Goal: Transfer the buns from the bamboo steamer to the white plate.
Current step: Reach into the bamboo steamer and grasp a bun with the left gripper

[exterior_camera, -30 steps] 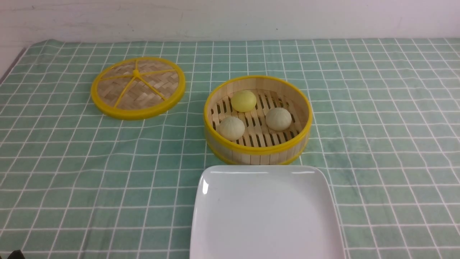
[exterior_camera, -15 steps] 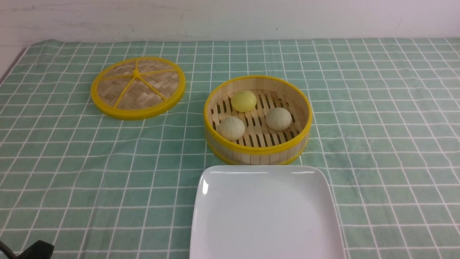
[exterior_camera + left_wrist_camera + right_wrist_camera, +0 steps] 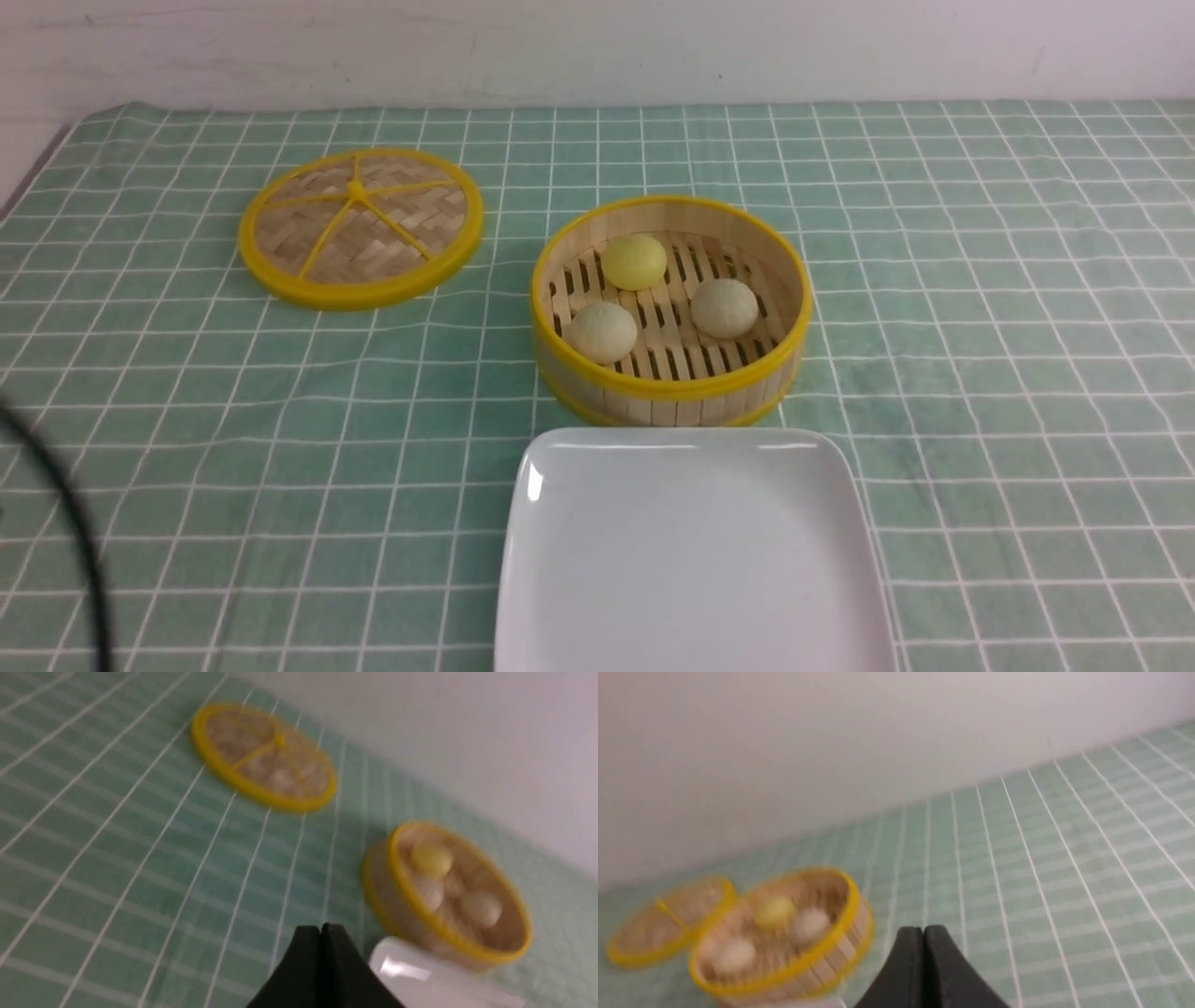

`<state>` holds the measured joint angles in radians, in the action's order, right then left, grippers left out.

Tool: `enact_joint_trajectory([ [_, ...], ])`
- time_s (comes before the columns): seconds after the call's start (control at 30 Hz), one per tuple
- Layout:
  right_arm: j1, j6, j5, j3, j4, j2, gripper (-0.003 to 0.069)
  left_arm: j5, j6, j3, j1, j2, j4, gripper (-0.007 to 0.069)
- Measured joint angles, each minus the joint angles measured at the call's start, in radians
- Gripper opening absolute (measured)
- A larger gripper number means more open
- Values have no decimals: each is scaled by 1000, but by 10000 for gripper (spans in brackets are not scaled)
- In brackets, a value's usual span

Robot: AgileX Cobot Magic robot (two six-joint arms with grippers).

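Black cable [image 3: 79,532] is newly recorded at lower left, left claw [image 3: 320,933] and right claw [image 3: 923,933] are seen closed and empty, and all buns [image 3: 633,261] are left in the steamer [image 3: 667,392].

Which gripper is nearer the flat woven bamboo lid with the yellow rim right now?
Left. The left gripper faces the lid directly across the green checked cloth; from the right gripper, the lid lies beyond the round bamboo steamer.
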<state>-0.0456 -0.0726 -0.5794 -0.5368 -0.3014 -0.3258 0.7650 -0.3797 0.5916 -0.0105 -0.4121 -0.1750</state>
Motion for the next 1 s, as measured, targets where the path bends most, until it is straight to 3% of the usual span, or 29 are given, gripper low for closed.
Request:
enact_joint_trajectory([
  [0.1, 0, 33, -202, -80, 23, -227, -8, 166, 139, 75, 0, -232, -18, 1],
  [0.2, 0, 87, -304, -116, -16, -406, -6, 247, 256, 143, 0, -436, -75, 1],
  [0.4, 0, 493, -397, -146, -326, -701, -5, 340, 581, 319, 0, -786, -390, 18],
  [0.47, 0, 592, -419, -147, -421, -737, -3, 351, 633, 358, -2, -863, -484, 32],
  [0.6, 0, 680, -430, -150, -531, -745, -2, 262, 613, 414, -97, -976, -523, 80],
  [0.7, 0, 685, -435, -150, -543, -745, -1, 176, 561, 454, -194, -1044, -500, 125],
  [0.87, 0, 689, -434, -150, -545, -745, -1, 68, 464, 645, -350, -1180, -381, 269],
  [1.0, 0, 689, -416, -150, -547, -745, 0, 47, 415, 823, -414, -1299, -243, 333],
])
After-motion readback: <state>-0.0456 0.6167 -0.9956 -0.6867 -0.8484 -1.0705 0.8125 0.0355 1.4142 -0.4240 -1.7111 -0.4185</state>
